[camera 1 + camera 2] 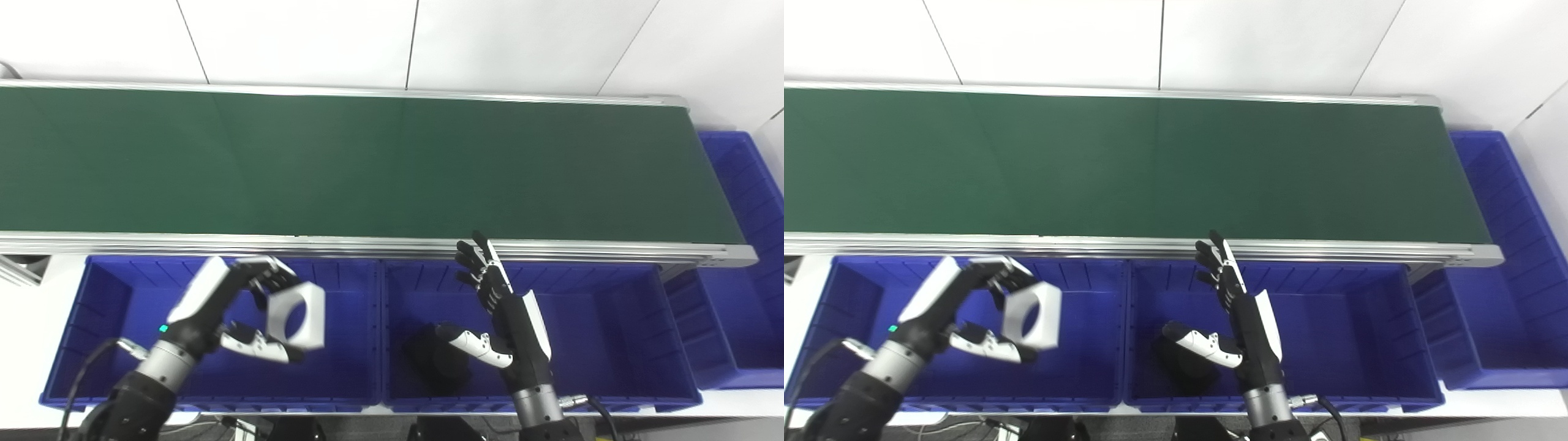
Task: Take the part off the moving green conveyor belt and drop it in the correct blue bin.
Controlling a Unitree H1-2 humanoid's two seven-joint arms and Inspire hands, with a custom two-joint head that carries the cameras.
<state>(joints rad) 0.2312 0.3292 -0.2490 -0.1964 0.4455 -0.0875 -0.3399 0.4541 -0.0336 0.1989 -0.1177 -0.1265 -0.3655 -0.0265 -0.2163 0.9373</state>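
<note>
The left hand (245, 306) grasps the white ring-shaped part (296, 315) between thumb and fingers over the left blue bin (92, 343) — it should release only while centred over the floor. The right hand (499, 312) waits unclenched, empty, above the middle bin (612, 343). Beyond, the green conveyor belt (367, 165) — bare.

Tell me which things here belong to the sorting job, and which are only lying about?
Job: white part in the left hand; left blue bin below it; green conveyor belt; middle blue bin.

Idle: right hand, open; dark object; far-right bin.
</note>
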